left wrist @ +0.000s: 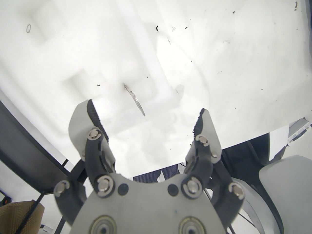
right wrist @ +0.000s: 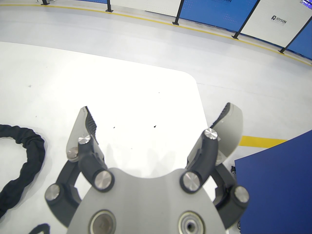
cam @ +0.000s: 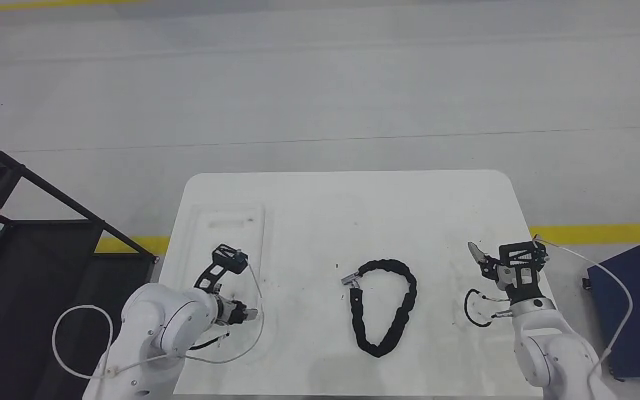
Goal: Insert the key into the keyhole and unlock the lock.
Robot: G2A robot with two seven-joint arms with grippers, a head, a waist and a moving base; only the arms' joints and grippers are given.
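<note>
Left end effector (left wrist: 145, 108) wide open, empty, near the key (left wrist: 134, 97); right end effector (right wrist: 156, 108) wide open, empty.

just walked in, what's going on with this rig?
Nothing is held yet. The left gripper is open over the white foam tray, just short of the key, which seems to stand on edge in the tray. The right gripper is open above the table, beside the black chain lock lying mid-table. The key is not yet picked up or inserted.
</note>
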